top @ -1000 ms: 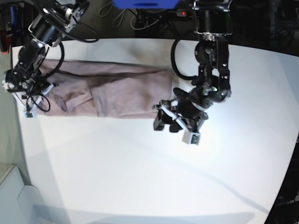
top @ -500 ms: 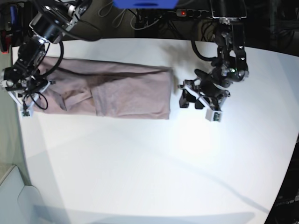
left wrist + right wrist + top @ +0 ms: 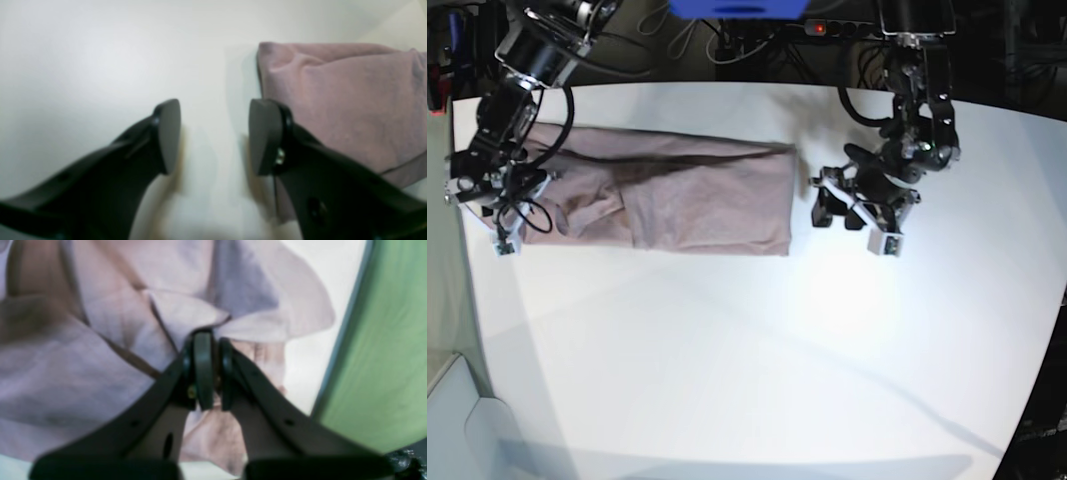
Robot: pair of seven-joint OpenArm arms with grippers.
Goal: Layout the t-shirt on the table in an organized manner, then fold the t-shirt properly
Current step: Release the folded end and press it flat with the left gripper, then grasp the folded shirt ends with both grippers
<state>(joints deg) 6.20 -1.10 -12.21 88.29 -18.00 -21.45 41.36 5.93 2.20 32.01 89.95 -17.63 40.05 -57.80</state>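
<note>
In the base view the near part of the table [image 3: 757, 370] lies bare and white, and farther back the t-shirt [image 3: 697, 200] stretches across it as a long folded mauve band, one end near the table's left edge and the other just short of the left gripper [image 3: 819, 210]. That gripper hovers low over bare tabletop beside the shirt's squared end; its wrist view shows the two black fingers [image 3: 168, 133] spread apart with nothing between them, one close to the cloth edge. At the other end, the right gripper [image 3: 209, 370] is pinched tight on a bunched fold of the t-shirt, with rumpled fabric around its tips, by the table edge.
</note>
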